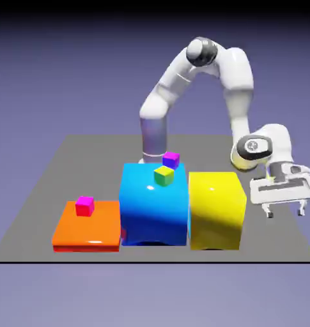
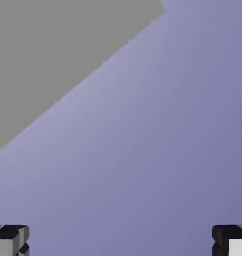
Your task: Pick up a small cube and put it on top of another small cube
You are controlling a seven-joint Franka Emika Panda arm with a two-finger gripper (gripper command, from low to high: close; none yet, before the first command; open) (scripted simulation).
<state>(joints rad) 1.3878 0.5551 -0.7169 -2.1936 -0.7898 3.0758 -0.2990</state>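
The white two-finger gripper [image 1: 285,212] hangs at the exterior view's right, its fingers spread wide with nothing between them. In the hand view, the small dark-and-grey fingertips [image 2: 12,241] stand far apart at the bottom corners, and what shows beyond them is a corner of the grey table and the blue-violet backdrop [image 2: 142,150].

From the gripper, the white jointed arm [image 1: 237,70] rises, bends over at the top and comes down to its base near the far edge of the dark grey flat table [image 1: 93,166].

Nearest the gripper on its exterior-view left stands a large glossy yellow block [image 1: 216,211]. Just beside that is a large glossy blue block [image 1: 154,207], with a tiny yellow-green cube [image 1: 163,176] showing at its top face.

The tiny purple cube [image 1: 170,160] of the task appears at the blue block's far edge, partly overlapped by the yellow-green one in the view; whether it rests on the block or behind it cannot be told. It lies well apart from the gripper, toward the exterior view's left. The tiny teal-green cube cannot be made out in either view.

Farthest left, a low, flat orange-red slab [image 1: 87,230] bears a tiny magenta cube [image 1: 85,206].
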